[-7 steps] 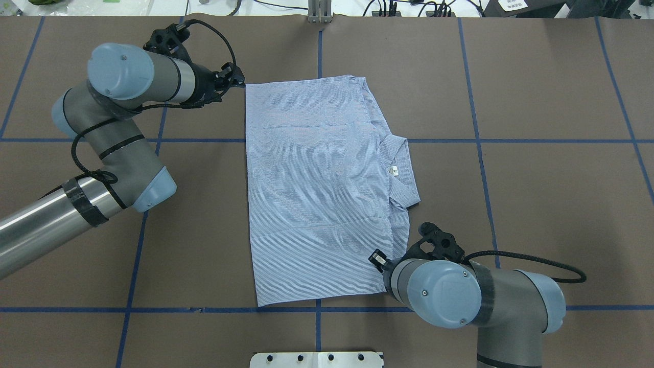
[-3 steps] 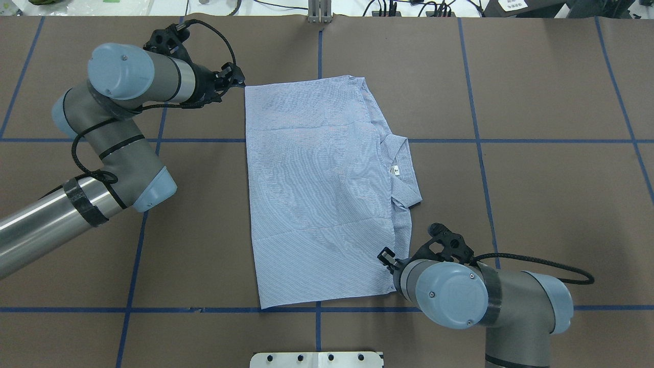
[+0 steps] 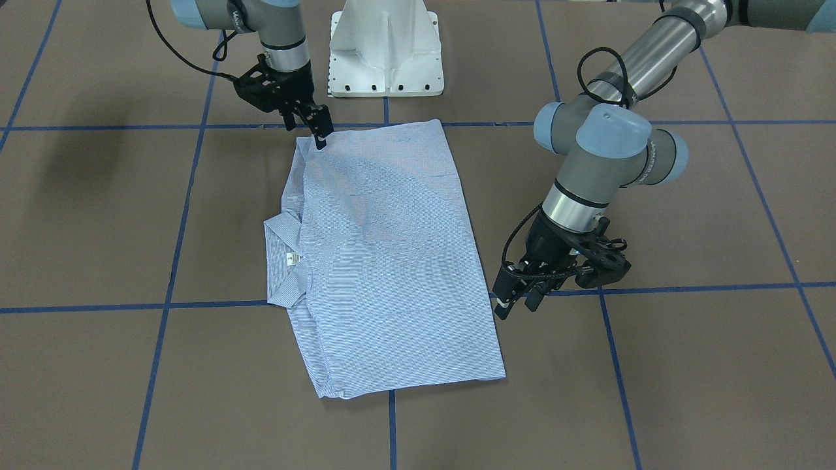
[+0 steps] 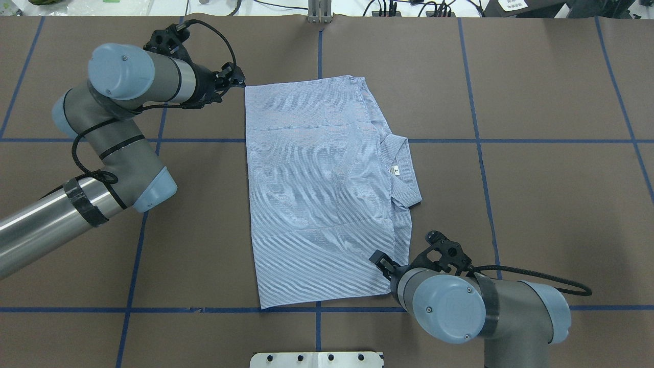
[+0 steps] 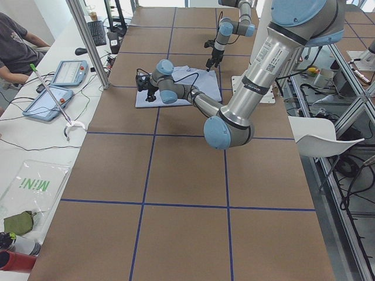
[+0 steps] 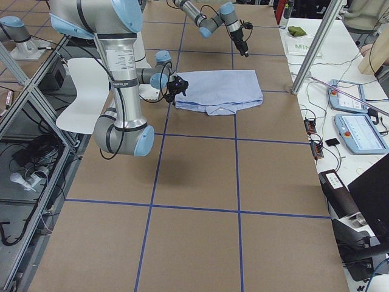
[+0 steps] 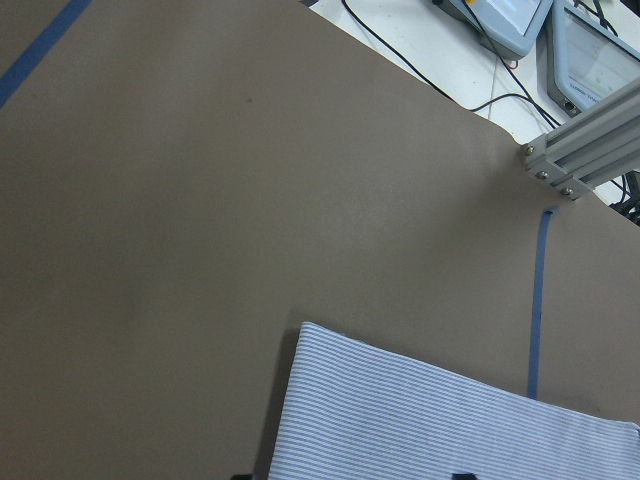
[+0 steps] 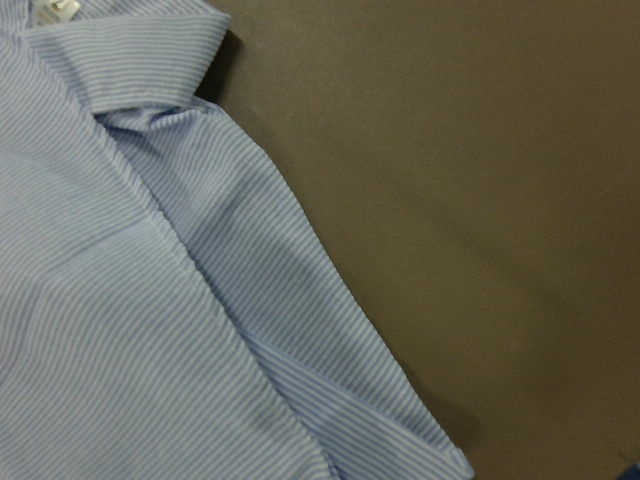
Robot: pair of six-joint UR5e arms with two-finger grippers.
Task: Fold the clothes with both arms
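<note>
The striped shirt point(image 4: 317, 194) lies folded into a flat rectangle in the middle of the table, collar and white label toward the right point(image 4: 396, 171). It also shows in the front view point(image 3: 385, 261). My left gripper point(image 4: 239, 82) is part open and raised beside the shirt's far left corner point(image 3: 516, 305); the left wrist view shows that corner point(image 7: 450, 430) just ahead. My right gripper point(image 3: 307, 130) looks open, one fingertip point(image 3: 321, 140) at the shirt's near right corner. In the overhead view the right gripper point(image 4: 384, 263) is partly hidden by its wrist. The right wrist view shows the shirt's collar and a folded edge point(image 8: 300, 300) but no fingers.
The brown table is marked with blue tape lines point(image 4: 480, 140). The white pedestal base point(image 3: 385, 52) stands at the near edge. An aluminium post point(image 4: 319, 13) stands at the far edge. Beyond it are cables, tablets point(image 5: 70, 73) and a seated person point(image 5: 14, 41).
My right arm shifted a little right, then back toward the near edge. The shirt's near right edge slid slightly right with it. My left arm has not moved.
</note>
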